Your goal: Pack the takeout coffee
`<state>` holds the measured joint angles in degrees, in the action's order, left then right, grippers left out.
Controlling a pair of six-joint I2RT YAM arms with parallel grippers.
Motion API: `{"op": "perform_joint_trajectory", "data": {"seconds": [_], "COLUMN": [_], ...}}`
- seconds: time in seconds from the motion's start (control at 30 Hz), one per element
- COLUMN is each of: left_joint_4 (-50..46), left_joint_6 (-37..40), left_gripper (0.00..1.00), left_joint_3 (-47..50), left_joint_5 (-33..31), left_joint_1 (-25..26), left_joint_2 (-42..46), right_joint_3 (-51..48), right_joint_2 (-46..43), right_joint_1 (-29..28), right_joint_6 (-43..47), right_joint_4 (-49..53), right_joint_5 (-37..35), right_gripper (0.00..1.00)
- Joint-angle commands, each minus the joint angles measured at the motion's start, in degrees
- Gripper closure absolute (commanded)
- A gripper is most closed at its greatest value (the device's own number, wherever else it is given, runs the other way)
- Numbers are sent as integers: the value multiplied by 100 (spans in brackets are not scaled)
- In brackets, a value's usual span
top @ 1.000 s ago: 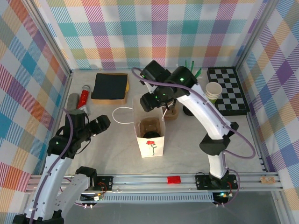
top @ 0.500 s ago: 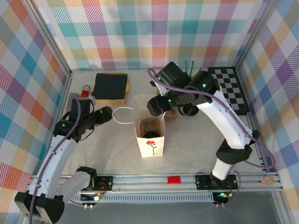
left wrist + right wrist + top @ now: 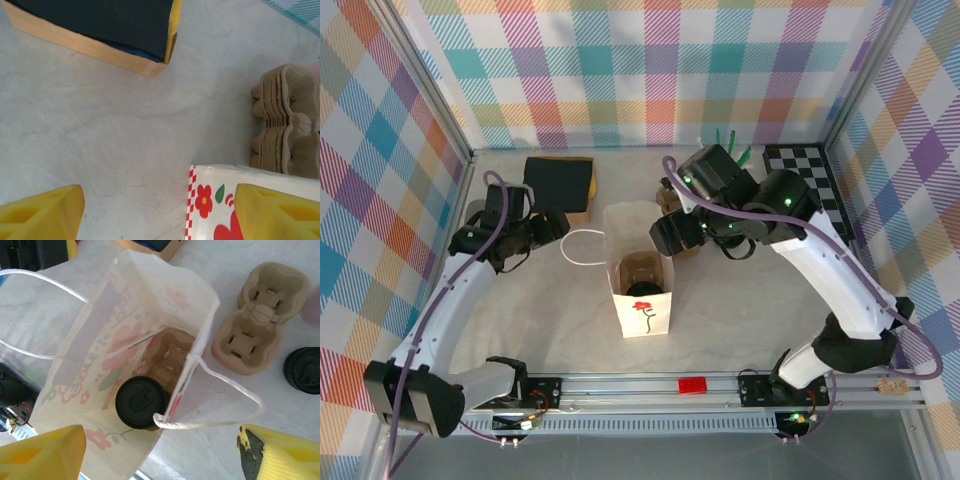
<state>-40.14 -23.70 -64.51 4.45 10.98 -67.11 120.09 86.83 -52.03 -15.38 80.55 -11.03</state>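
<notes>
The takeout coffee (image 3: 141, 402) is already down inside the white paper bag (image 3: 642, 312), the one with the red flower printed on its near face. From above you mostly just get the round black lid, glossy, with a little raised tab shape in the middle. The cup's sides are hidden by the bag walls, so I can't tell their colour. It sits in the near slot of a brown pulp carrier (image 3: 169, 356) at the bottom of the bag, and the far slot is bare.

The right gripper (image 3: 667, 236) hangs over the bag's far right corner with its yellow fingers (image 3: 42, 454) spread wide and nothing between them. The left gripper (image 3: 553, 226) is off to the left near the bag's looped string handle (image 3: 582, 247). It's also spread wide and holding nothing.

Just right of the bag there's a stack of empty pulp carriers (image 3: 257, 325), with a loose black lid (image 3: 304, 370) beside that. At far left is a black pad on a wooden block (image 3: 560, 186).
</notes>
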Motion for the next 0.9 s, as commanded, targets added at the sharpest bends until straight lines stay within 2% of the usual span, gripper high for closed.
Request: {"op": "perform_joint_trajectory", "data": {"seconds": [0.0, 0.37, 0.87], "left_joint_4": [194, 244, -43], "left_joint_6": [179, 384, 638], "left_gripper": [22, 23, 27], "left_joint_3": [-342, -1332, -3025], "left_joint_5": [-130, -352, -829], "left_joint_1": [-86, -83, -86], "left_joint_2": [-239, -1474, -3619], "right_joint_3": [-387, -1789, -2948], "right_joint_2": [-276, -1164, -1869], "right_joint_1": [164, 867, 1259], "right_joint_6": [41, -167, -357], "right_joint_4": [-289, -942, -1294], "right_joint_5": [-175, 180, 367], "right_gripper": [21, 20, 20]}}
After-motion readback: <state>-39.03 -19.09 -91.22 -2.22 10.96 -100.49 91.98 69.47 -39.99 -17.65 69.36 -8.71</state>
